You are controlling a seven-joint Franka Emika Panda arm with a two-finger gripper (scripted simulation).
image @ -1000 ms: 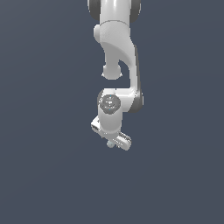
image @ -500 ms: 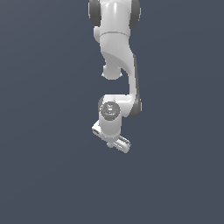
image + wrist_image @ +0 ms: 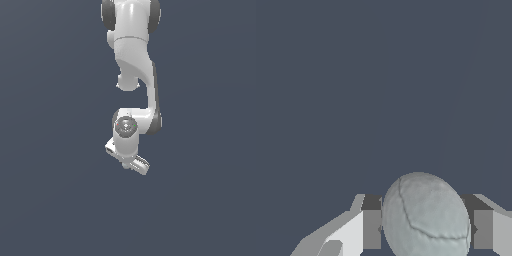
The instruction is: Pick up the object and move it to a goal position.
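In the wrist view, the white two-fingered gripper (image 3: 426,229) is closed on the pale grey-blue matte sphere (image 3: 426,217), which sits between the two fingers and touches both. One dark-padded finger (image 3: 372,222) presses against one side of the sphere and the other finger (image 3: 482,225) against the opposite side. The sphere's surface shows thin crack-like lines. Behind it there is only a flat dark slate-blue background. In the exterior view, the white robot arm (image 3: 132,60) reaches down from the top of the picture, and the gripper (image 3: 131,163) hangs at its lower end, tilted toward the exterior view's right. The sphere is too small and too hidden there to make out clearly.
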